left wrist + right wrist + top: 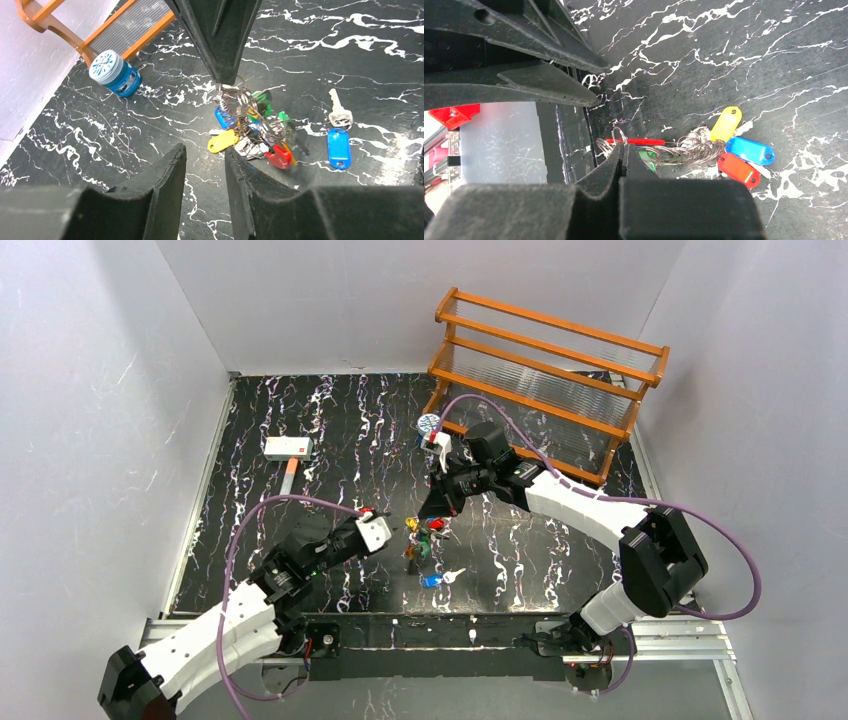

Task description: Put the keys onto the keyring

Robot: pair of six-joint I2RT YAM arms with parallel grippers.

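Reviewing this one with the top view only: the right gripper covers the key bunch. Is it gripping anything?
Observer: Yes. In the right wrist view the right gripper is shut on the wire loops of the bunch.
Operator: Is the left gripper gripping too?
Observer: No. Its own view shows its fingers apart with nothing between them, short of the bunch.
Operator: And the blue tag lying alone?
Observer: A small ring joins it to a silver key; neither touches the bunch.
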